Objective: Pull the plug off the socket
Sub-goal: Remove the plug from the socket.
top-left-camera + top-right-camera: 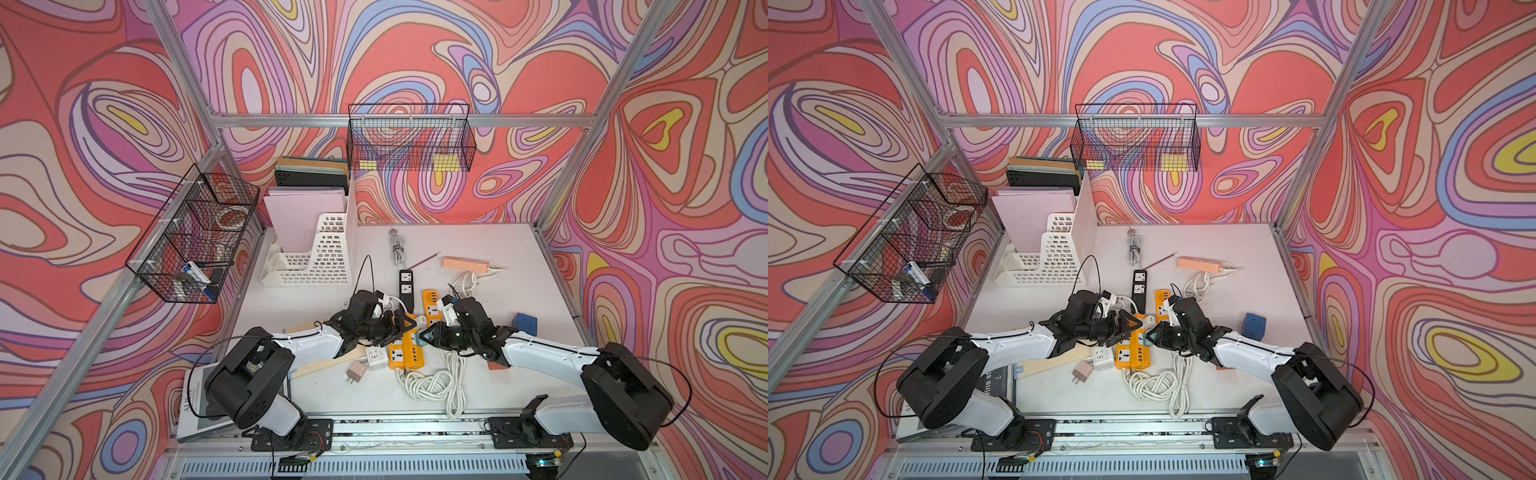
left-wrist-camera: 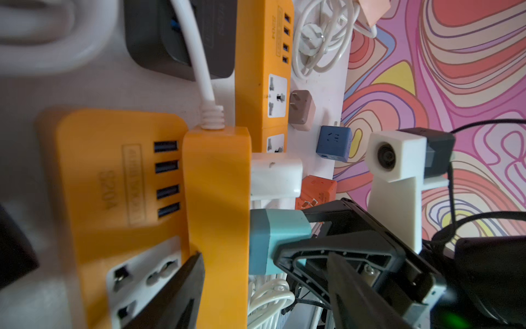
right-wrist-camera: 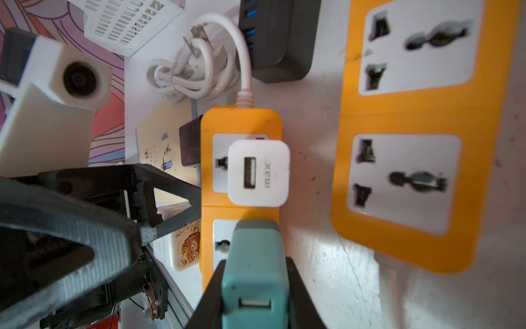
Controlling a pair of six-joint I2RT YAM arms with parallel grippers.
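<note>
**The right claw (image 3: pixel 254 284) has the teal plug (image 3: pixel 256 250), not yet out**

The right claw is clamped on the teal plug, which sits in a socket of the orange power strip (image 3: pixel 240 122), just beside a white charger (image 3: pixel 259 172). The left claw (image 2: pixel 263 265) stands part open astride that strip, touching its side. The plug looks light, rigid and smooth. Its flat sides offer the best hold, and the light strip probably needs bracing.
</note>
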